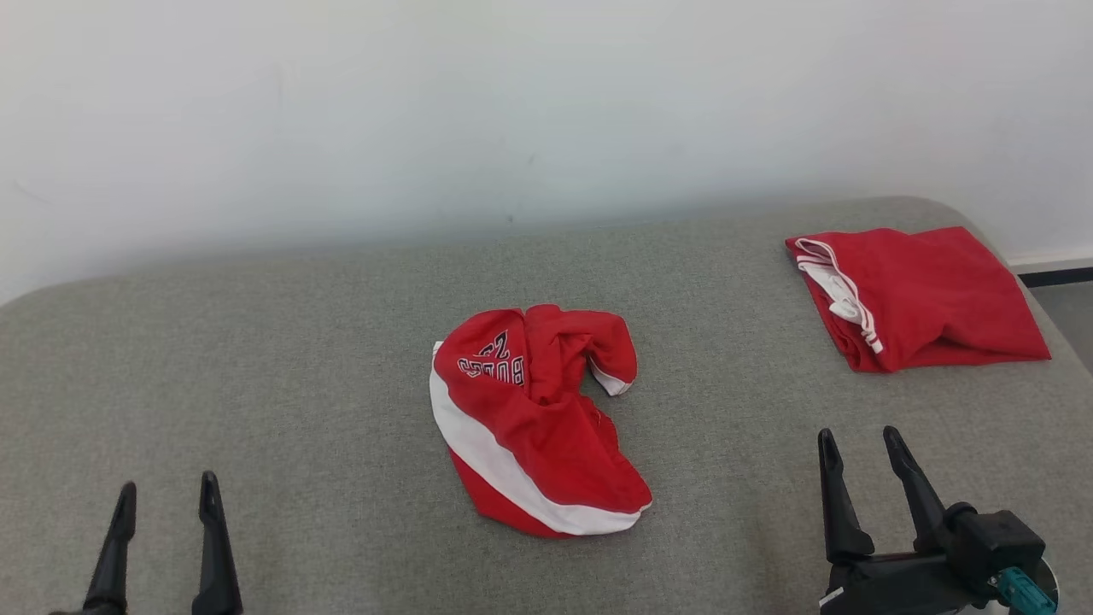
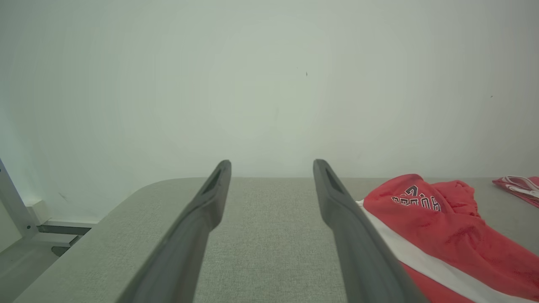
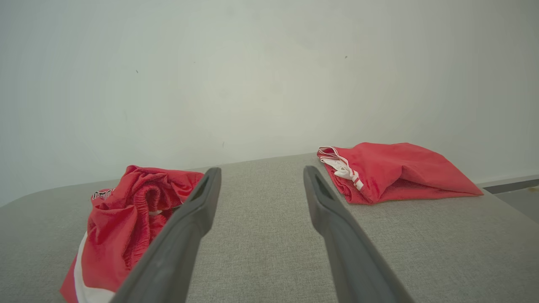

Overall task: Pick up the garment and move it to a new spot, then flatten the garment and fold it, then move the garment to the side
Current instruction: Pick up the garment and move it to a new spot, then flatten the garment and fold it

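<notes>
The crumpled garment [image 1: 534, 423] is being found central on the cushion [image 1: 299, 359], apart from the left gripper [image 1: 168, 483] and right gripper [image 1: 858, 433], both being held spread and empty; it is being judged light and limp, best pinched at a raised fold

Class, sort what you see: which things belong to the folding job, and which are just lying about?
In the job: crumpled red garment, mid-surface; left gripper and right gripper, both open; grey surface.
Lying about: folded red garment, far right.
</notes>
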Robot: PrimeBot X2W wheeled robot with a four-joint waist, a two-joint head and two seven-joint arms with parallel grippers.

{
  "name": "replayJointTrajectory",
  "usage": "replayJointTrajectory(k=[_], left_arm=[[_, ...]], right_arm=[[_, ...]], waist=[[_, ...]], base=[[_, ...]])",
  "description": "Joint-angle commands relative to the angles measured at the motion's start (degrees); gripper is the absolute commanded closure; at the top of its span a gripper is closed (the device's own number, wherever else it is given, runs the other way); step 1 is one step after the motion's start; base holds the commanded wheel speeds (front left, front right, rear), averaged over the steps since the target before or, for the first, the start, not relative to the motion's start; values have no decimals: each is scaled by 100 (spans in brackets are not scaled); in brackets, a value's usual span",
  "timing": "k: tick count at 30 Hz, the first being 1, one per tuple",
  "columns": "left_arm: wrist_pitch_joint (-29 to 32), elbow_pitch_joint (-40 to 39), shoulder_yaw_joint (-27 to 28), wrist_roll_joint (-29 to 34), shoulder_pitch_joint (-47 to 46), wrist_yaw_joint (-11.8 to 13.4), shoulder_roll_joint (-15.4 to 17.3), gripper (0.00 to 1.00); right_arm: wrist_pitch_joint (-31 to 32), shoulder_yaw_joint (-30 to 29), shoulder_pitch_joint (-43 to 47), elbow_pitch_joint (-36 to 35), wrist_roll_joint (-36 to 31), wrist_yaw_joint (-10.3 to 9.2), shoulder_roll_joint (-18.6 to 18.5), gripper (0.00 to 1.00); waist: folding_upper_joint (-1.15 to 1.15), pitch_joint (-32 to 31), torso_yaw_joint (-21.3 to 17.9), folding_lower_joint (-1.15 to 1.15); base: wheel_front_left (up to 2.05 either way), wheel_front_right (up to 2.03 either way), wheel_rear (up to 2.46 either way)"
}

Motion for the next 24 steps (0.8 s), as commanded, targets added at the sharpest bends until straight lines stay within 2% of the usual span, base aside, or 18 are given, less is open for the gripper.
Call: replayJointTrajectory(k=[1,7,12,24], left_arm=[[-18,0,27,71,127,-23,-49,0],[-18,147,53,385,249,-109,-162,0],[-18,272,8,749,271,-107,-121,0],[43,477,-56,853,269,-199,-130,0]], right_arm=[[-4,9,52,-1,11,-13,20,0],[25,56,48,1,-3,-13,31,0],[72,63,89,-33,-30,-13,15,0],[248,53,176,-138,-133,-13,33,0]], waist=[[0,1,19,0],[0,-11,68,0],[0,-28,129,0],[0,-63,250,0]], base=[[0,0,0],[0,0,0],[0,0,0],[0,0,0]])
